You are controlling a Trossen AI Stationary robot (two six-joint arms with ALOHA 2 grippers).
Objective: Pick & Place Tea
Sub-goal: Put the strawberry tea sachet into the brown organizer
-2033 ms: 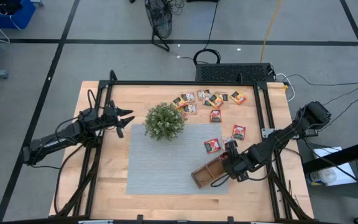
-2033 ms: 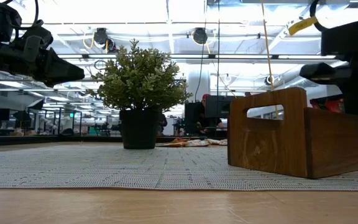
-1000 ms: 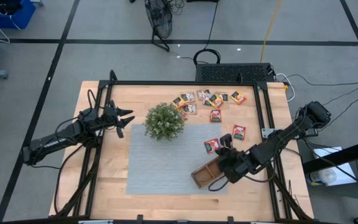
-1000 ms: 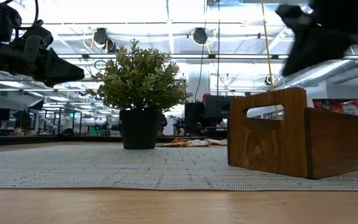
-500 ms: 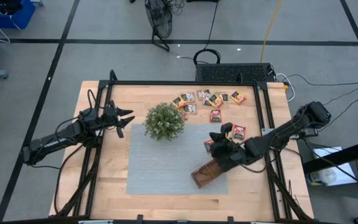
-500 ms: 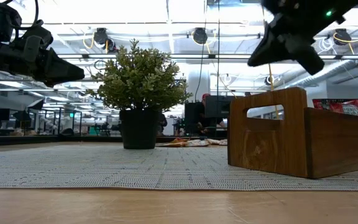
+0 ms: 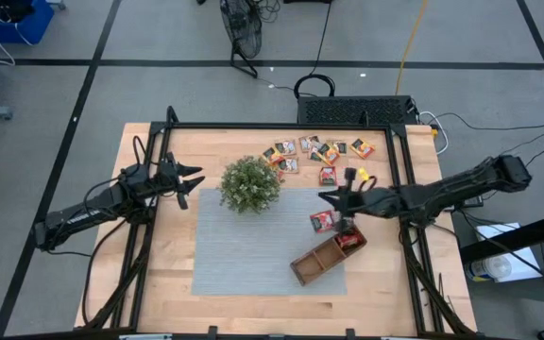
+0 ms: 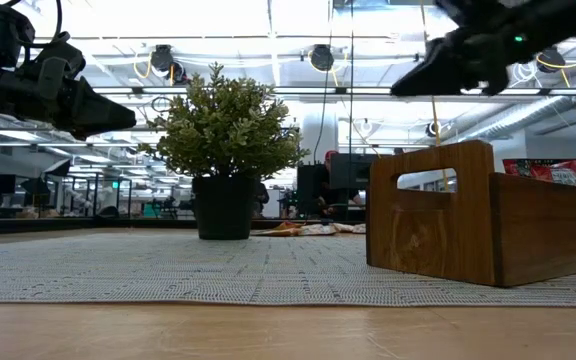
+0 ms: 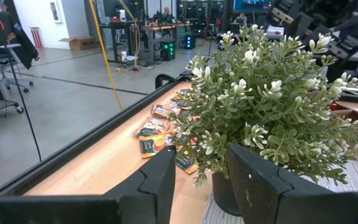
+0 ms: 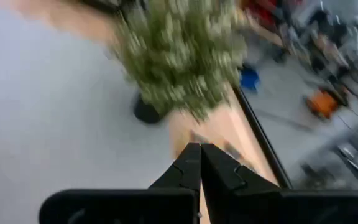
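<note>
Plant [image 7: 249, 184] (potted) stands btwn left gripper [image 7: 193, 180] & sachets [image 7: 315, 151].

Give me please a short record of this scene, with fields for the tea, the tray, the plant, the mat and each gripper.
tea on table: loose sachets on bare wood at the far edge, one red sachet on the mat's right edge
tea in tray: red sachet in the end compartment
tray: wooden tray, three compartments, at the mat's near right corner
plant: potted plant, upright, at the mat's far edge
mat: grey mat, centre of table
left gripper: open, empty, left of the plant
right gripper: shut, empty, raised beyond the tray
</note>
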